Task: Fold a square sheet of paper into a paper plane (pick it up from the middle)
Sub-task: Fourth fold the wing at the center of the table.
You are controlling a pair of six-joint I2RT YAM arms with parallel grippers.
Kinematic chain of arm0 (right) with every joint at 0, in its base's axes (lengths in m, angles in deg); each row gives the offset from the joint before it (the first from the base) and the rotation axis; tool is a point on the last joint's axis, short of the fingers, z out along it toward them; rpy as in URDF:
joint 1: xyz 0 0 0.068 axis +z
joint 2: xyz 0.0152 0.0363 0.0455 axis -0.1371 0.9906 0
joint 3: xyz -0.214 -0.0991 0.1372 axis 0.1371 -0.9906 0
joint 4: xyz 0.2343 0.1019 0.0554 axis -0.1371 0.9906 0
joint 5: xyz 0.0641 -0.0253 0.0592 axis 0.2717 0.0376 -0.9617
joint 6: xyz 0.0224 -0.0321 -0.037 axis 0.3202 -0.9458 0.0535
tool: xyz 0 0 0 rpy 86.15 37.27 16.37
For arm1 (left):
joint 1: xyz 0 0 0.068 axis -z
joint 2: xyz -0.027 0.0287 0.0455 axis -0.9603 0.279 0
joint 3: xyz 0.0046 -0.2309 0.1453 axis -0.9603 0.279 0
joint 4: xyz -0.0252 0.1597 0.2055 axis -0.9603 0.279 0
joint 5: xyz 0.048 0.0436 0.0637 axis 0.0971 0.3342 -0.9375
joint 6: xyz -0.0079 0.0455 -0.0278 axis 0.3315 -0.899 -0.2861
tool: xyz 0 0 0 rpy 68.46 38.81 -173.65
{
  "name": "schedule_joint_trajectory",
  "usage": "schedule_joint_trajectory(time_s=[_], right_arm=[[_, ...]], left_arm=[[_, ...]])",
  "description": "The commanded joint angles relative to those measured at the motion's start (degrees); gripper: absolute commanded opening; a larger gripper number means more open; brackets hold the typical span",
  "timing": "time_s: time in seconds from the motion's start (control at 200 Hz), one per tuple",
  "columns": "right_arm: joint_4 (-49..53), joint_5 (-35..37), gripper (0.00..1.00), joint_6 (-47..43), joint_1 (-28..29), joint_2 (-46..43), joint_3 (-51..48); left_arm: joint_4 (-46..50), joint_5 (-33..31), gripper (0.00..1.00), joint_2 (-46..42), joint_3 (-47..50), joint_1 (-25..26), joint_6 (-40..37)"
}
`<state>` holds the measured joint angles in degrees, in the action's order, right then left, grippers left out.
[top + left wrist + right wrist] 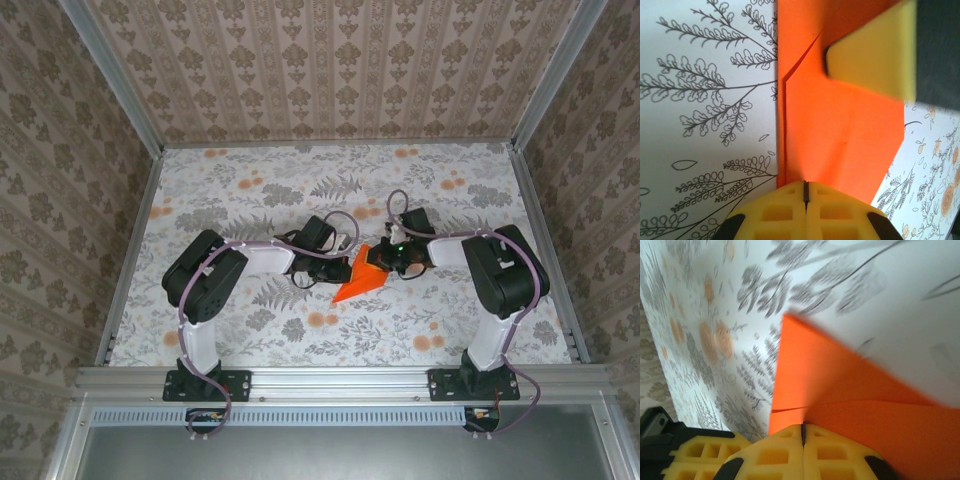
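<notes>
Broadly, a table (250, 190) under a flower-print cloth spreads out beneath both grippers, and the left arm (205, 275) and right arm (505, 265) reach in over it so that their tips nearly meet. Between the two grippers sits the orange paper (358, 284), folded into a pointed wedge. Its tip points away from the right gripper (383, 262) and runs out past the left gripper (343, 270) toward the arm bases. On the left wrist camera the paper (840, 130) spreads straight ahead from the left gripper (806, 192). That gripper's yellow fingers are pressed together with the sheet's near edge running into the seam between them, and a folded flap and a long crease show just beyond the tips. A yellow finger (875, 55) of the right gripper lies on the paper's far end. On the right wrist camera the right gripper (803, 430) is likewise pinched tight on the paper (810, 375), which fans out ahead of its tips above the blurred cloth.
</notes>
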<state>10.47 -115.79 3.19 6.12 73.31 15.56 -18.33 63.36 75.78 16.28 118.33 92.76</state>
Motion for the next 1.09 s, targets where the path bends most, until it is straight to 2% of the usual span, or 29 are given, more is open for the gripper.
schedule_joint_trajectory(time_s=[0.0, 0.09, 0.175, 0.27, 0.4, 0.54, 0.675, 0.88, 1.09], right_arm=[[2.6, 3.6, 0.02, -1.2, -6.1, 3.0, 0.1], [4.4, 4.1, 0.01, -2.0, -9.4, 2.7, 1.4], [5.0, 3.3, 0.01, -1.9, -9.9, -0.1, 2.2], [4.7, 2.5, 0.01, 0.1, -8.2, -5.4, 1.8], [4.9, 5.2, 0.01, 2.2, -3.4, -10.0, 0.6], [3.3, 5.9, 0.01, 4.1, 2.3, -8.4, 0.2], [1.9, 4.8, 0.01, 5.2, 5.1, -4.7, 1.0], [0.2, 2.7, 0.01, 7.4, 5.8, -1.8, -0.7], [2.9, 5.2, 0.01, 6.2, 5.7, -0.6, -2.3]], left_arm=[[11.5, -4.2, 0.00, 4.1, 3.2, -0.2, -1.9], [11.2, -4.3, 0.00, 3.8, 3.5, -0.4, -1.8], [10.9, -4.0, 0.00, 3.8, 3.4, -0.3, -1.7], [10.8, -3.8, 0.00, 3.8, 3.1, -0.3, -1.7], [10.4, -3.6, 0.00, 4.1, 2.8, -0.3, -1.7], [10.5, -3.7, 0.00, 3.8, 2.7, -0.3, -1.8], [10.0, -3.5, 0.00, 3.6, 3.0, -0.4, -1.6], [9.5, -3.2, 0.00, 3.2, 2.6, -0.3, -1.4], [9.6, -2.6, 0.00, 2.9, 1.4, -0.3, -1.1]])
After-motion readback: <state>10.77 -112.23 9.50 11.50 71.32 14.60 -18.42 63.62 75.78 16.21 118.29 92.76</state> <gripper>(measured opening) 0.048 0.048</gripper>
